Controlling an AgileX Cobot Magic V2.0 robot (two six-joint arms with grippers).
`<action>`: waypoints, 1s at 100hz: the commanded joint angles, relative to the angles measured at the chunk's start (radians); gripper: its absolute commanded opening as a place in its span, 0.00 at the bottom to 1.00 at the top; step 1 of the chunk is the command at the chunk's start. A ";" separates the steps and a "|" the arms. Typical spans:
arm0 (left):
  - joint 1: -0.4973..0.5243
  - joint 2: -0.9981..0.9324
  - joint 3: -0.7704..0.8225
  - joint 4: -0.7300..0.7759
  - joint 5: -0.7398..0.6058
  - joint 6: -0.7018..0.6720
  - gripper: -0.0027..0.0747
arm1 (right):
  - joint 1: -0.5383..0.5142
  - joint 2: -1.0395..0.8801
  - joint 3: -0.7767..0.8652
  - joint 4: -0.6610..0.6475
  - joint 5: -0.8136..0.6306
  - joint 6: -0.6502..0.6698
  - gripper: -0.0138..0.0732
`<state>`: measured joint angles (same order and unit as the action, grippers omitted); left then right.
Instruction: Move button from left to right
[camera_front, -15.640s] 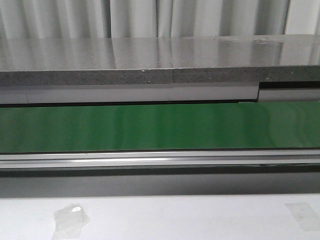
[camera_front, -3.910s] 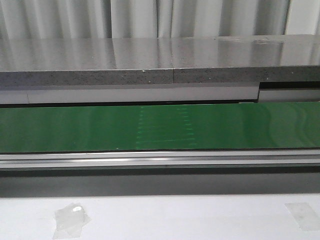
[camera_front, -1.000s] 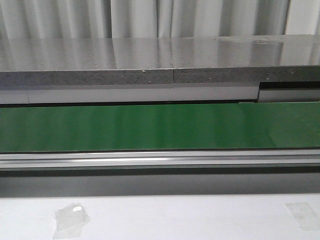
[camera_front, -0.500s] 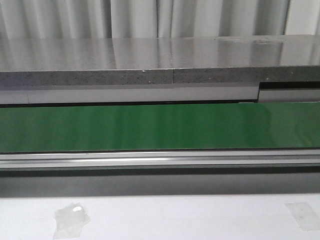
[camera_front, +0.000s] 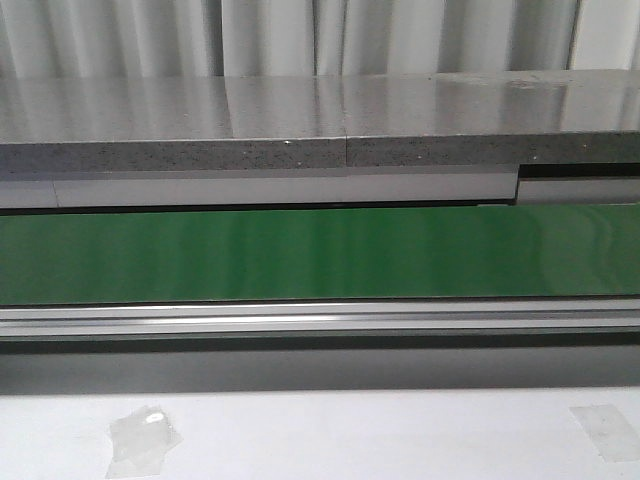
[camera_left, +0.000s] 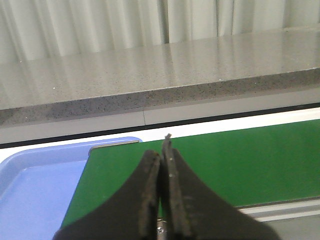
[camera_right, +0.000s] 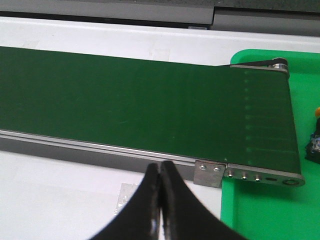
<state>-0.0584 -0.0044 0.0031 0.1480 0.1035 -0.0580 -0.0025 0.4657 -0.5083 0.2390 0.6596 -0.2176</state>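
Observation:
A black blocky thing with small blue marks and a bit of yellow above it (camera_right: 314, 145) shows at the very edge of the right wrist view, in the green tray (camera_right: 260, 215); it looks like the button, mostly cut off. My left gripper (camera_left: 163, 150) is shut and empty above the left end of the green conveyor belt (camera_left: 240, 160). My right gripper (camera_right: 160, 170) is shut and empty over the white table, in front of the belt's right end (camera_right: 125, 100). Neither gripper nor the button shows in the front view.
The belt (camera_front: 320, 255) runs across the front view behind a metal rail (camera_front: 320, 322). A blue tray (camera_left: 35, 185) lies at its left end. A grey counter (camera_front: 300, 120) stands behind. Two tape patches (camera_front: 140, 438) (camera_front: 605, 430) lie on the white table.

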 joint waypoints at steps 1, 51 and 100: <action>0.002 -0.031 0.042 -0.009 -0.077 -0.006 0.01 | 0.000 0.002 -0.023 0.017 -0.060 -0.011 0.08; 0.002 -0.031 0.042 -0.009 -0.077 -0.006 0.01 | 0.000 0.000 -0.011 0.004 -0.093 -0.011 0.08; 0.002 -0.031 0.042 -0.009 -0.077 -0.006 0.01 | 0.000 -0.412 0.353 -0.220 -0.497 0.159 0.08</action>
<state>-0.0584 -0.0044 0.0031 0.1480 0.1035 -0.0580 -0.0025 0.1208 -0.1864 0.0833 0.3044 -0.1117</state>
